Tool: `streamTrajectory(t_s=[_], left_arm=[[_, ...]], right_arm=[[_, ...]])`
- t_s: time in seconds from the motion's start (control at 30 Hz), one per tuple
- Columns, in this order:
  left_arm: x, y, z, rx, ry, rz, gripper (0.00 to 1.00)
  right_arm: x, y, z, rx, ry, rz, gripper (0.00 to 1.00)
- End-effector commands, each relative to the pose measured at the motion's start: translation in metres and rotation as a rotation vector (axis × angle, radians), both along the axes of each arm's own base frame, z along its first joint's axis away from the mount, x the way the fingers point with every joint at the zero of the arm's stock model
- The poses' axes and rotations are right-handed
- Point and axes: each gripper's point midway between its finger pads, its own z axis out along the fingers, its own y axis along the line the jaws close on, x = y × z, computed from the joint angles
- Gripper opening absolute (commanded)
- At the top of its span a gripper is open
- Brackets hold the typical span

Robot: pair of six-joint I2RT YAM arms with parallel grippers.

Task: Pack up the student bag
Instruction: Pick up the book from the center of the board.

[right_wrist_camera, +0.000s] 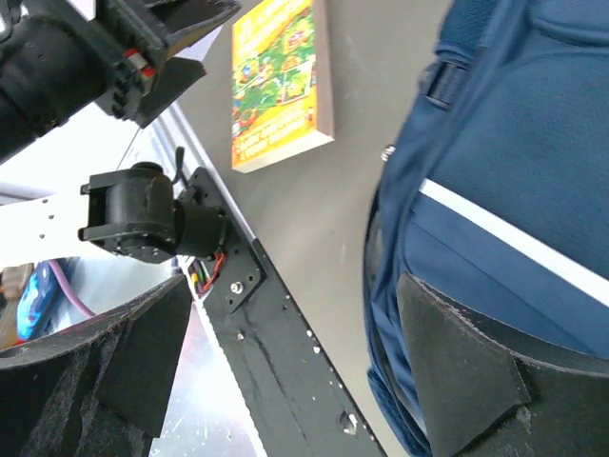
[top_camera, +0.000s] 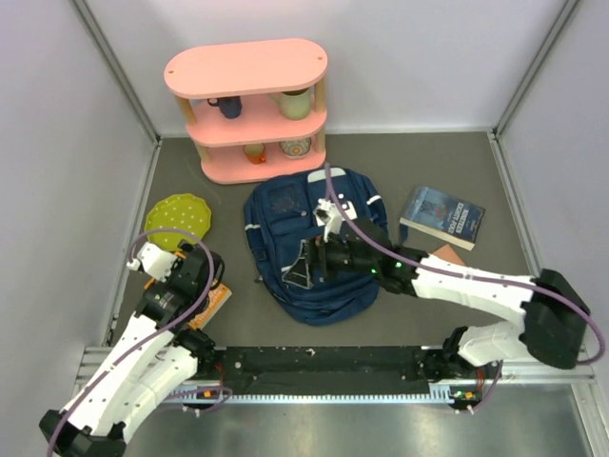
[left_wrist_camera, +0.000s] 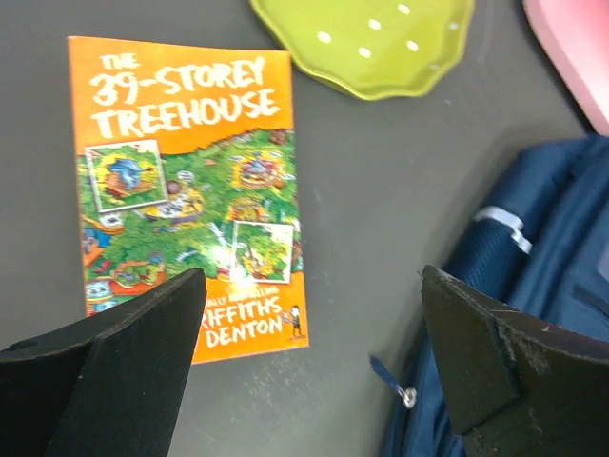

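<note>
From above, the navy student bag [top_camera: 276, 214] lies flat at the middle of the counter [top_camera: 400, 171]. Left wrist view: the left gripper [left_wrist_camera: 309, 281] is spread wide above an orange book [left_wrist_camera: 186, 195], with the bag at 4 o'clock. Right wrist view: the right gripper [right_wrist_camera: 293, 286] is spread, with the bag at 3 o'clock.

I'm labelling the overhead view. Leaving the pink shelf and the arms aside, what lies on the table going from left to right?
green plate → student bag → blue book
</note>
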Motion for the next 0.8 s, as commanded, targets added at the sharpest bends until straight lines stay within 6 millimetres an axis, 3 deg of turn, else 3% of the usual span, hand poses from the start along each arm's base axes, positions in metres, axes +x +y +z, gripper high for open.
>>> streamTrajectory(t_s=[0.0,0.1,0.13,0.17,0.27,0.4,0.43,0.7,0.77], left_arm=[[-0.002,0.017,-0.017,0.054,0.104,0.069,0.98],[0.005,0.022,-0.031,0.051,0.170,0.059,0.98],[0.004,0.033,-0.035,0.042,0.188,0.097,0.98],[0.013,0.028,-0.037,-0.003,0.172,0.072,0.98],[0.008,0.045,-0.051,-0.032,0.213,0.110,0.98],[0.001,0.068,-0.051,-0.025,0.205,0.166,0.98],[0.000,0.071,-0.052,-0.033,0.204,0.171,0.98],[-0.011,0.091,-0.082,-0.179,0.200,0.274,0.98],[-0.009,0.092,-0.088,-0.182,0.184,0.258,0.98]], right_arm=[[-0.002,0.043,0.031,0.088,-0.029,0.170,0.88],[-0.002,0.058,0.027,0.090,0.005,0.218,0.88],[-0.004,0.061,0.027,0.094,0.014,0.236,0.88],[-0.004,0.064,0.026,0.099,0.019,0.248,0.88],[-0.002,0.074,0.023,0.101,0.038,0.270,0.88],[0.003,0.087,0.014,0.092,0.066,0.283,0.88],[0.003,0.091,0.004,0.079,0.085,0.294,0.88],[0.017,0.121,-0.020,0.053,0.147,0.310,0.88],[0.017,0.124,-0.019,0.058,0.145,0.320,0.88]])
